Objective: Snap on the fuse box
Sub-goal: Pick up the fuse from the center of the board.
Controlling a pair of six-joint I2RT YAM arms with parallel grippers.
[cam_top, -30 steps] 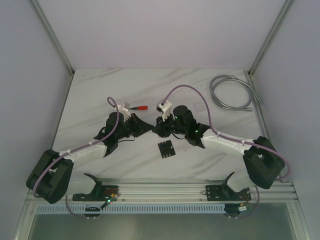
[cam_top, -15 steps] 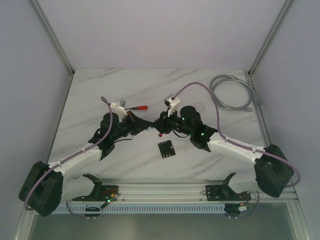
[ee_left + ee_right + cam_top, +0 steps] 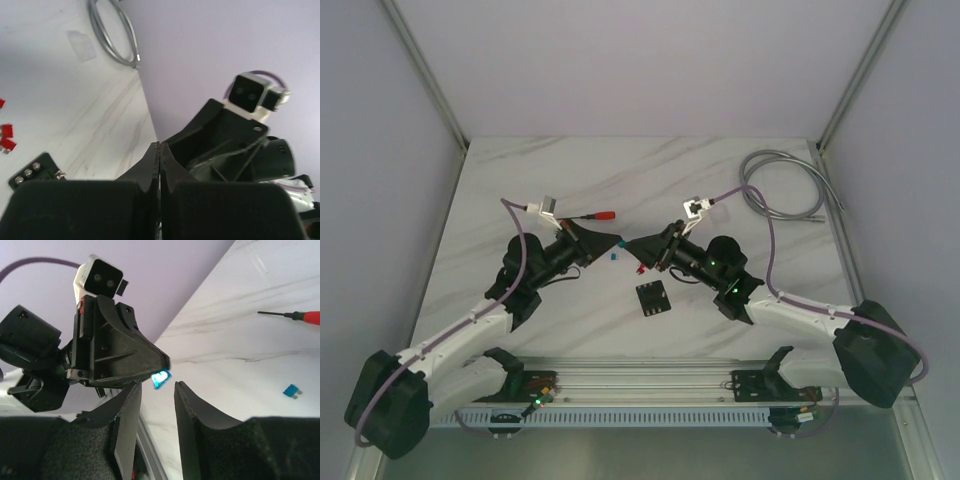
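The fuse box lies at frame centre, nothing snapped on yet. The left gripper pinches a blue fuse; the right gripper is spread.

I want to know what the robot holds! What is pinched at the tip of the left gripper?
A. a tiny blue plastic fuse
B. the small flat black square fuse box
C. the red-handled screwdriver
A: the right wrist view shows a tiny blue plastic fuse at the tip of the shut left gripper.
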